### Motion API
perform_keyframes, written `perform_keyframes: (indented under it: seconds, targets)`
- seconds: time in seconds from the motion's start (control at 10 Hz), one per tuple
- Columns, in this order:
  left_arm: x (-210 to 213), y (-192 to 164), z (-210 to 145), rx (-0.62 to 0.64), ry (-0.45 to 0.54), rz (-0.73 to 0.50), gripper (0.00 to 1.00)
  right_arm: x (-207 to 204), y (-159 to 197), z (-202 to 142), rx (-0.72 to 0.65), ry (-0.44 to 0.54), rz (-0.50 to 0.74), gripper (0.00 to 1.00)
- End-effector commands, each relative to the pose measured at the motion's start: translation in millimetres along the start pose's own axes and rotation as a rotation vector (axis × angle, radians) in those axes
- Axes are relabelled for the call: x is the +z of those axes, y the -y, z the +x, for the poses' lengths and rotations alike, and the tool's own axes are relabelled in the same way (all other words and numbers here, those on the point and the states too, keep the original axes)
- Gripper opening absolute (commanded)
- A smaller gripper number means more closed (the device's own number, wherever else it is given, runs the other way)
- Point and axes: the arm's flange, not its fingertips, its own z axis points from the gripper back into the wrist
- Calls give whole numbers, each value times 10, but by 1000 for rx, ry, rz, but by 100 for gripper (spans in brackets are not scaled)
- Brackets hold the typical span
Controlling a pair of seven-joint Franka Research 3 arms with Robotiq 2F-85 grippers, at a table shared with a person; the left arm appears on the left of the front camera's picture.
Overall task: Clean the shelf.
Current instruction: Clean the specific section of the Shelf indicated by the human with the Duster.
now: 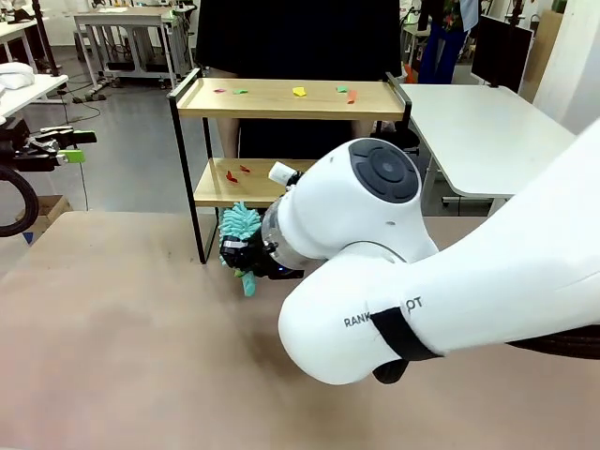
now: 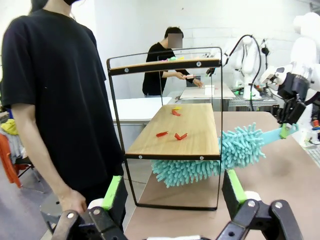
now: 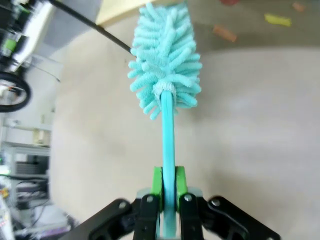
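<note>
The white right arm [image 1: 422, 281] fills the near side of the brown tabletop [image 1: 122, 328], reaching across it toward the left. Its right end effector [image 3: 168, 187] is clamped narrow on the flat teal handle of a duster [image 3: 167, 60], with the green pads pressed against both sides of the handle. The fluffy teal head points away from the wrist.

Off to the left, the left end effector [image 2: 172, 192] is held above the tabletop with its fingers spread wide and nothing between them. It faces one end of the shelf [image 2: 175, 127].

The shelf stands at the far edge of the tabletop, directly in front of a person [image 2: 55, 90] in a black shirt. From the left wrist view, the duster head sits low at the near edge of the lower board. Whether it touches the wood cannot be told.

A few red paper scraps [image 2: 175, 135] lie on the lower board. More scraps in red, green, yellow and orange are scattered along the top board.
</note>
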Motion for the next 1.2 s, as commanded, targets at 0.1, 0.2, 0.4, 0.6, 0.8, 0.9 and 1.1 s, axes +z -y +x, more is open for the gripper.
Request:
perform_keyframes:
  seconds: [0.1,0.2,0.4,0.6,0.8,0.9,1.1]
  targets:
    - [4,2,20,-17,-4,0,100,-990,-556,-55,-8,61,-39,13]
    - [4,2,20,-17,-4,0,100,-1058,-556,-64,-12,58,-43,13]
    - [4,2,20,-17,-4,0,100,-1185,-553,-65,-22,60,-53,13]
    - [4,2,20,-17,-4,0,100,-1349,-560,-55,-30,78,-62,13]
    - [4,2,20,-17,-4,0,100,-1443,-561,-31,-44,93,-64,13]
    - [4,2,20,-17,-4,0,100,-1454,-549,-15,-52,95,-70,13]
    - [4,2,20,-17,-4,0,100,-1383,-520,35,-76,99,-60,13]
